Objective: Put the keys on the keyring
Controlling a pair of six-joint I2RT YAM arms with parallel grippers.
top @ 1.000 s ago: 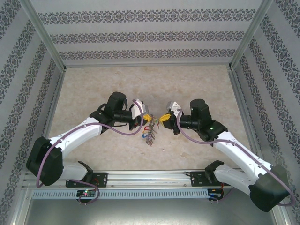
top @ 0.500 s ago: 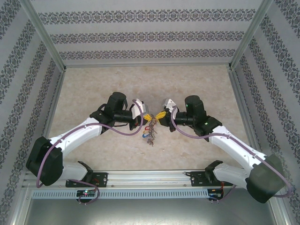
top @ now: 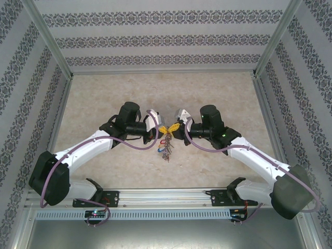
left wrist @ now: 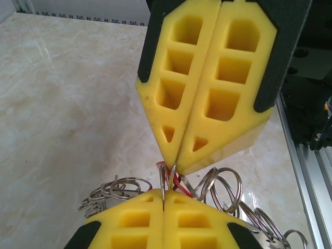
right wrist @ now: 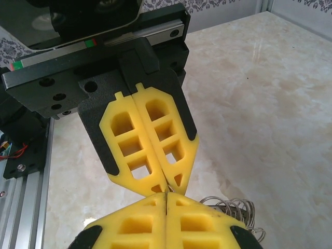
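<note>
My left gripper point(top: 164, 129) and right gripper point(top: 175, 127) meet tip to tip above the middle of the table, both shut. A bunch of small keys and rings hangs from the keyring point(top: 166, 148) under the left gripper. In the left wrist view my left gripper point(left wrist: 164, 199) pinches a thin wire loop of the keyring point(left wrist: 164, 182). A second loop rises into the tips of the right gripper point(left wrist: 175, 158), with the red tag point(left wrist: 180, 182) of a key beside it. In the right wrist view the right gripper point(right wrist: 166, 196) touches the left gripper point(right wrist: 167, 184), a sliver of metal between them.
Small split rings point(left wrist: 228, 188) fan out to both sides below the fingers, and some rings point(right wrist: 236, 207) show at the right. The marble-patterned table point(top: 104, 93) is walled by patterned panels. An aluminium rail point(top: 166, 196) carries both arm bases at the near edge.
The right arm has swung left, bringing its shut gripper up against the left gripper's tips. The left arm and the hanging bunch have stayed put.
</note>
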